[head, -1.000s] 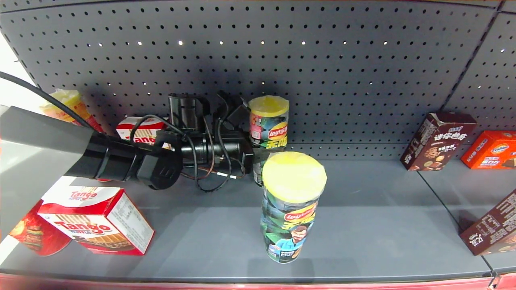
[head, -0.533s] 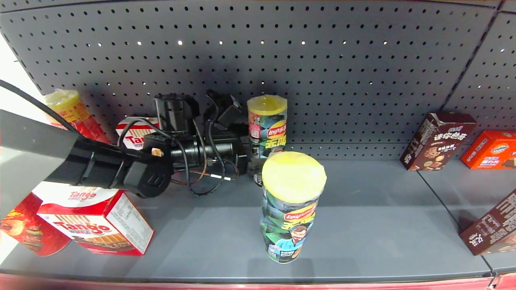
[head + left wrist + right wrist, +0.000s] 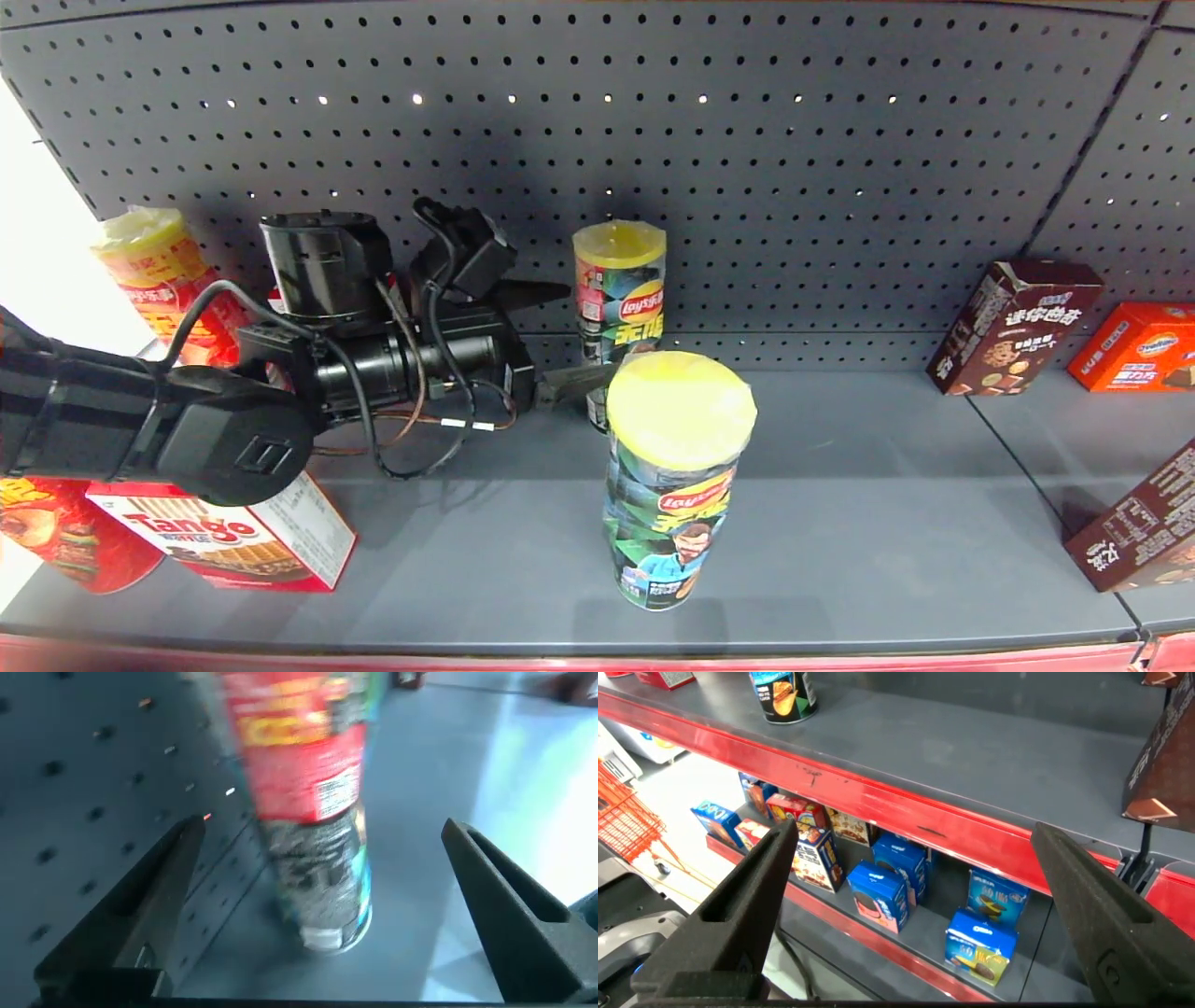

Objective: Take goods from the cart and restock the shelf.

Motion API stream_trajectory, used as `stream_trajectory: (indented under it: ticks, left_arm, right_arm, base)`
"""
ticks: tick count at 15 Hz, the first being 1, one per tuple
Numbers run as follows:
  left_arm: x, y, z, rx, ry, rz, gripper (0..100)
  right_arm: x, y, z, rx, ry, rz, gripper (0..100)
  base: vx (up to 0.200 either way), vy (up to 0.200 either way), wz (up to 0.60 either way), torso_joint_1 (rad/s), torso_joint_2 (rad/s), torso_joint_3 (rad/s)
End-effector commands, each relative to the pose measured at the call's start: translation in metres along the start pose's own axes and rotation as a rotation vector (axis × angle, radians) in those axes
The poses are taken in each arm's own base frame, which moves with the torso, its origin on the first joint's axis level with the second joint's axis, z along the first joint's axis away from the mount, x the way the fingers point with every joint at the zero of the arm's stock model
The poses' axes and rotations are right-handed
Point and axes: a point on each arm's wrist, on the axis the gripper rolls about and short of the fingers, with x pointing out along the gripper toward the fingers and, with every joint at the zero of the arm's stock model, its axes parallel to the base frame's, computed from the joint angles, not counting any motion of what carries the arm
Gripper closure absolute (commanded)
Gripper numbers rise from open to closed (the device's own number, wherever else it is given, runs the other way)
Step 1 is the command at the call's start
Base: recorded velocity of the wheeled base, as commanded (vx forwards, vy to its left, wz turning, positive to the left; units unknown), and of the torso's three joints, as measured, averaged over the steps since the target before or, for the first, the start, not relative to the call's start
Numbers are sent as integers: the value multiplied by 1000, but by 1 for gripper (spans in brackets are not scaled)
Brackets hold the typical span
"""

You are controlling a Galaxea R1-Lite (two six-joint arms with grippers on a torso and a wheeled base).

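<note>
Two yellow-lidded chips cans stand upright on the grey shelf (image 3: 868, 523): the rear can (image 3: 619, 289) by the pegboard and the front can (image 3: 677, 476) nearer the edge. My left gripper (image 3: 569, 336) is open just left of the rear can, its fingertips level with the can's side and not gripping it. In the left wrist view, that rear can (image 3: 313, 812) stands just beyond the open left gripper (image 3: 322, 829). My right gripper (image 3: 915, 831) is open and holds nothing, below the shelf's red front edge (image 3: 906, 798), with the front can (image 3: 785, 693) far off.
Wafer boxes (image 3: 224, 537) and a red chips can (image 3: 154, 271) crowd the shelf's left side. Brown boxes (image 3: 1013, 327) and an orange box (image 3: 1139, 345) sit at the right. Blue packs (image 3: 878, 891) fill the lower shelf. An orange cart (image 3: 621, 793) stands to the side.
My left arm has drawn back to the left, away from the rear can. Its fingers, close around the can before, now stand open. The can stays upright by the pegboard.
</note>
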Motion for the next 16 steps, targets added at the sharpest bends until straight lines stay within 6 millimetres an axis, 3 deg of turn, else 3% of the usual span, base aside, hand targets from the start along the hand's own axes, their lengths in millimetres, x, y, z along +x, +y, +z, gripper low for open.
stream_trajectory:
  ticks: [1,8,12,16]
  left_arm:
    - [-13,-5,11,12,-2,48,0]
    - [-24,-5,27,-26,101,202,0]
    - [-17,2,38,-15,109,264,0]
    - [-8,7,34,-15,126,286,0]
  right_arm:
    - [0,0,0,0,1,0,0]
    - [0,0,0,0,1,2,0]
    - [0,0,0,0,1,0,0]
    - [0,0,0,0,1,0,0]
  base:
    - [0,0,0,0,0,0]
    - [0,0,0,0,0,0]
    - [0,0,0,0,0,0]
    - [0,0,0,0,0,0]
